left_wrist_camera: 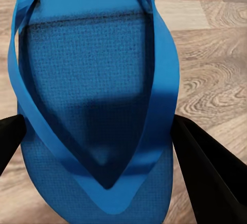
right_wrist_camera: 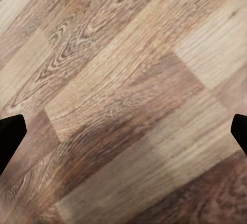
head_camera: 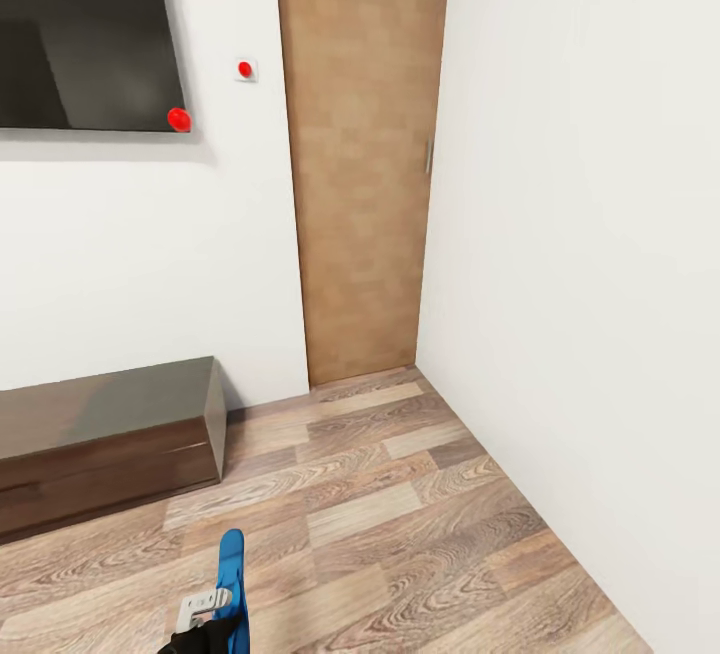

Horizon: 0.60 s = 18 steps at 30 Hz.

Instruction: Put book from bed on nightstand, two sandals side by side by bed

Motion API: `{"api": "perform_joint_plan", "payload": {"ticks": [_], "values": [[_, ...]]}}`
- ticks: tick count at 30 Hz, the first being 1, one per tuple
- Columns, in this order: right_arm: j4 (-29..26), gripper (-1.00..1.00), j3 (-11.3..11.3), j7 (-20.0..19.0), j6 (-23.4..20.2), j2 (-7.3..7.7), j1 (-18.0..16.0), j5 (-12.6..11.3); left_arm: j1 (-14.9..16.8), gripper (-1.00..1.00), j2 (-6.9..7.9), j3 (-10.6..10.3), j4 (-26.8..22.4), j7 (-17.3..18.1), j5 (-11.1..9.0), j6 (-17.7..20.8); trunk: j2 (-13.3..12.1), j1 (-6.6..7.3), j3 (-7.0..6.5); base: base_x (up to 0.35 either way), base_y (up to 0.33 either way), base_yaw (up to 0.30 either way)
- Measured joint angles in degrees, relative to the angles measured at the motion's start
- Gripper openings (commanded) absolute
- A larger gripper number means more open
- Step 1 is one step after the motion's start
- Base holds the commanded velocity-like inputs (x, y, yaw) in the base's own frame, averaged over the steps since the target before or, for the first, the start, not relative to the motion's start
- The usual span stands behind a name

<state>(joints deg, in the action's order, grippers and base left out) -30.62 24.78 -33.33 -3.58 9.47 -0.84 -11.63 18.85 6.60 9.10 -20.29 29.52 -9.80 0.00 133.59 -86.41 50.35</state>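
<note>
1. At the far left of the head view a dark wall-mounted screen (head_camera: 85, 29) hangs on the white wall, a red dot at its lower right corner; just beside it sits a small white switch plate with a red button (head_camera: 246, 69).
2. Below the screen a long, low, dark brown TV bench (head_camera: 105, 444) with a glossy top stands on the wood-plank floor (head_camera: 400, 514), against the wall.
3. Near the bottom edge, the left hand (head_camera: 205, 614) carries one blue sandal (head_camera: 232, 589), its end pointing up and away from the robot; in the left wrist view the sandal (left_wrist_camera: 95, 106) lies between the two black fingers (left_wrist_camera: 206, 167), which press against its sides above the floor; the hand is clamped on it.
4. In the middle a plain brown door (head_camera: 360, 154) stands closed; a white wall (head_camera: 590, 264) runs along the right.
5. In the right wrist view the right hand (right_wrist_camera: 123, 136) is spread wide and empty; its fingertips (right_wrist_camera: 10, 134) sit at opposite edges, with bare planks (right_wrist_camera: 128, 106) between.
</note>
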Motion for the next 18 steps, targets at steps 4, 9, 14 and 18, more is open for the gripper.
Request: {"api": "perform_joint_plan", "payload": {"ticks": [4, 9, 14, 18], "values": [[0.01, 1.00, 0.02, 0.00, 0.00, 0.00, 0.00, 0.00, 0.00, -1.00, 0.00, 0.00, 0.00, 0.01, -0.01, 0.00, 0.00, 0.00, 0.32, 0.000, 0.000, -0.001], [-0.02, 1.00, 0.01, 0.00, 0.00, 0.01, 0.00, 0.00, 0.00, -1.00, 0.00, 0.00, 0.00, 0.03, -0.01, 0.00, 0.00, 0.00, 0.76, 0.000, 0.000, 0.000], [-0.01, 1.00, 0.00, 0.00, 0.00, -0.03, 0.00, 0.00, 0.00, -1.00, 0.00, 0.00, 0.00, 0.00, -0.02, 0.00, 0.00, 0.00, 0.94, 0.000, 0.000, 0.000], [-0.02, 1.00, 0.00, 0.01, 0.00, -0.04, 0.01, 0.01, 0.01, -1.00, 0.00, 0.01, 0.01, 0.01, -0.03, 0.00, 0.00, 0.00, 0.94, 0.000, 0.000, -0.092]]}}
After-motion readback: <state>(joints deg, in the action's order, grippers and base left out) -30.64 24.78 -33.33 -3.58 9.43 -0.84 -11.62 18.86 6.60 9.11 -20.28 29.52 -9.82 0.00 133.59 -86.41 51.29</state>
